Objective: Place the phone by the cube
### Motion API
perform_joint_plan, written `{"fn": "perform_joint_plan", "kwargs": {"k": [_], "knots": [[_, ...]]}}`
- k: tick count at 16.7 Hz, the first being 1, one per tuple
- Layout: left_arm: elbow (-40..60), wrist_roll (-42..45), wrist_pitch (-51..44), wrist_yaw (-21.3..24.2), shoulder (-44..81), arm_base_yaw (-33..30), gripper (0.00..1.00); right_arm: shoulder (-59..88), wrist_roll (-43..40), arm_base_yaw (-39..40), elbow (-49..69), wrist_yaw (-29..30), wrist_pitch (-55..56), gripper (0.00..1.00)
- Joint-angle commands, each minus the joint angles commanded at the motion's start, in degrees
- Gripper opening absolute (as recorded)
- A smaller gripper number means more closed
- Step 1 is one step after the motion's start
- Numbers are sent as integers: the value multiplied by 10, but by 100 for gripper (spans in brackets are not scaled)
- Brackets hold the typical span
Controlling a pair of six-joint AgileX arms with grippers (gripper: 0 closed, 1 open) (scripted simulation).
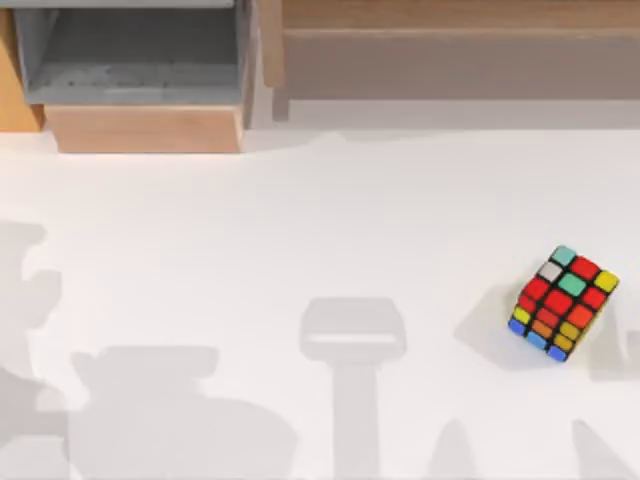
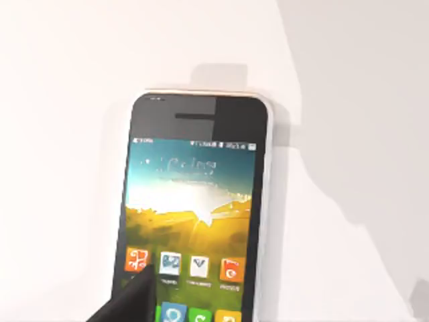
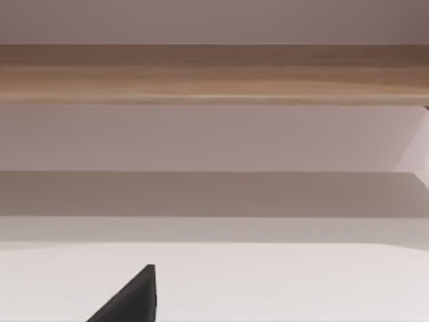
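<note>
On the right side of the white table (image 1: 320, 230), the cube (image 1: 563, 302) is sitting alone, tilted on a corner of sorts so that its red-and-teal face is turning upward and its blue, orange and yellow stickers are facing the near edge. Along the far edge a grey open box with a wooden frame (image 1: 140, 70) is standing at the left, with a long wooden rail (image 1: 450, 15) running beside it to the right. In the left wrist view the phone (image 2: 198, 201) is lying flat on the table, face up, its screen glowing with rows of icons (a sunlit wallpaper above them). A dark fingertip (image 2: 131, 302) of the left gripper is overlapping the phone's lower corner; whether that gripper is clenched or released cannot be told. In the right wrist view one dark fingertip (image 3: 131, 298) is hovering over bare table, facing the rail, and its state cannot be told either.
</note>
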Motion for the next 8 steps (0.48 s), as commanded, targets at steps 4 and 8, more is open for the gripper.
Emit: {"fn": "perform_joint_plan", "kwargs": {"k": [4,8], "knots": [[127,59,-92,1,201,47,100,0,0,0,0,0,0,100],[223,103,-155,-1,337,81,100,0,0,0,0,0,0,100]]}}
